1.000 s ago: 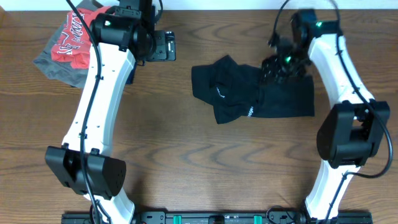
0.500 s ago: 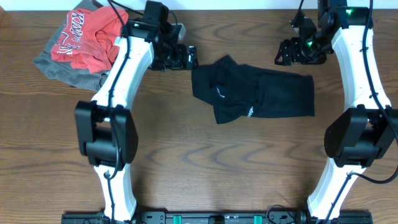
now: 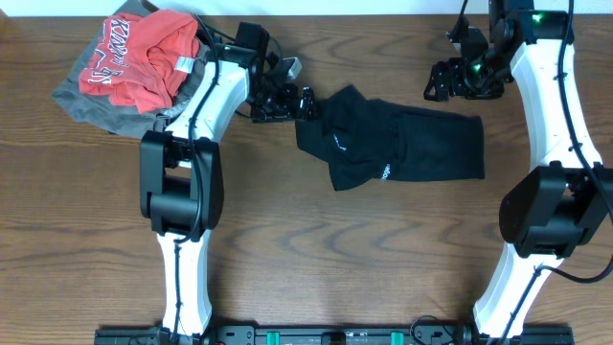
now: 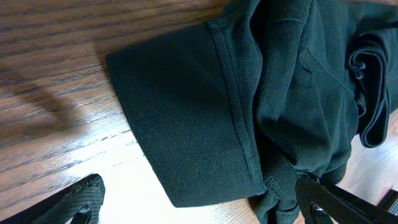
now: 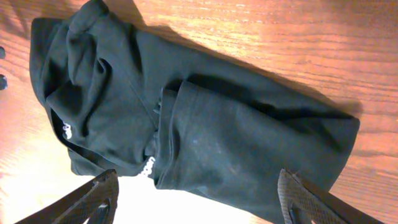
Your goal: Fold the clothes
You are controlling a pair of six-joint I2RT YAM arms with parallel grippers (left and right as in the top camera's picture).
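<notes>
Moved up to the black garment (image 3: 402, 144), left gripper (image 3: 297, 99) hangs released, right gripper (image 3: 448, 82) too; mid-fold, next I probably pinch the cuff (image 4: 180, 143).

The clothes (image 3: 393, 144) lay on the bench (image 3: 306, 259), right of centre toward the far edge. In the far left corner, well apart, a lettered shirt (image 3: 134, 57) lay on another garment (image 3: 96, 107). The left gripper (image 3: 305, 99) stood just beside the clothes' left end, and the right gripper (image 3: 445, 84) behind their right end.

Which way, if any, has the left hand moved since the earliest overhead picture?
Yes: the left hand has moved away from the red shirt and up to the black garment.
</notes>
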